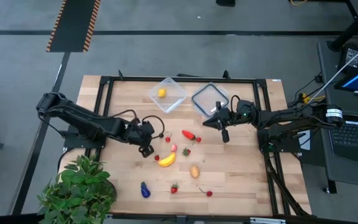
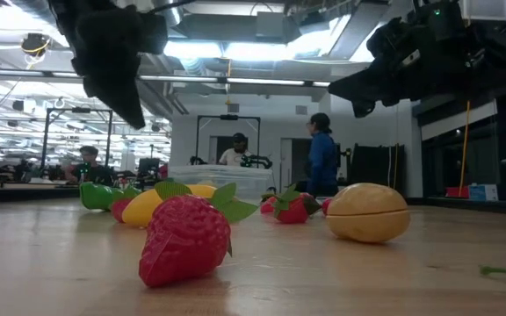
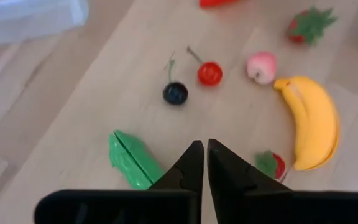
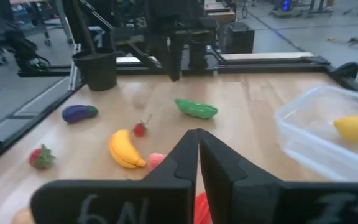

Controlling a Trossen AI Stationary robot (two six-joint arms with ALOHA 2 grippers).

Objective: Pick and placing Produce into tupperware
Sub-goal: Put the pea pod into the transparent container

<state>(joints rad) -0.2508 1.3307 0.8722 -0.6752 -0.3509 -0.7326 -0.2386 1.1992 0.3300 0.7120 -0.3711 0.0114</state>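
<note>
Above the table near the green pepper, left fingers (image 3: 188, 165) apparently shut, empty.

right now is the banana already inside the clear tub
No: in the high view the banana lies on the bare table, well apart from the tub, which holds only a yellow lemon.

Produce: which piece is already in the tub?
Only the yellow lemon, inside the clear tupperware at the table's far side. Every other piece, like the banana, lies loose on the wood.
</note>
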